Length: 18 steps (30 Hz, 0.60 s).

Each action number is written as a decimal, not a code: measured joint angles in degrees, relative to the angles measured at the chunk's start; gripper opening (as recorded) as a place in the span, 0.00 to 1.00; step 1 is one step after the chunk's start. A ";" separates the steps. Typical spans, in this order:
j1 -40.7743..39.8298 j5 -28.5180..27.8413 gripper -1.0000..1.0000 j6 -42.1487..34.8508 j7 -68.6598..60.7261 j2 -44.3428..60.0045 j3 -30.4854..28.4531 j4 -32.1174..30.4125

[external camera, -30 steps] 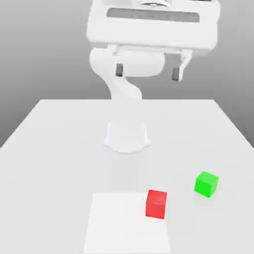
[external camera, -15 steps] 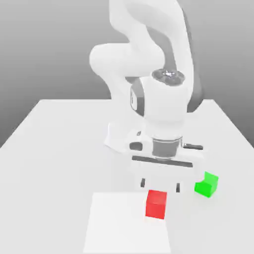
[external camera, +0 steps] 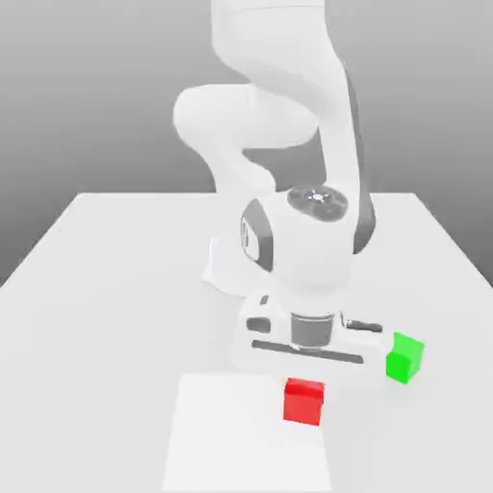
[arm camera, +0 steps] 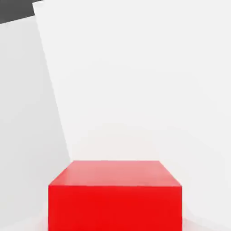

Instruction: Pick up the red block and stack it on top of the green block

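Note:
The red block (external camera: 303, 402) rests on the white table, at the far right corner of a pale square patch (external camera: 231, 433). In the hand view the red block (arm camera: 115, 194) shows very large and close. My gripper (external camera: 306, 360) hangs low, directly above and just behind the red block, its wide white hand nearly down to the block's top. The green block (external camera: 404, 357) sits on the table towards the exterior view's right of the hand, partly tucked behind the hand's edge.
The arm's white base (external camera: 231, 270) stands behind the hand at the middle of the table (external camera: 106, 289). The pale patch (arm camera: 135, 81) on the table lies under the red block.
The hand has come down from high above the table to just over the red block. Neither block has moved.

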 joint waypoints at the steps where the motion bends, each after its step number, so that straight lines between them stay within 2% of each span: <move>1: -0.60 1.01 0.00 -0.90 -0.72 -1.11 0.86 -0.11; 10: -2.44 10.12 0.00 -9.90 -7.48 -11.98 4.95 -1.92; 12: -2.78 11.13 0.00 -11.54 -5.12 -13.96 6.65 -2.35; 18: 6.91 15.72 0.00 -15.55 7.15 -19.45 14.00 -3.60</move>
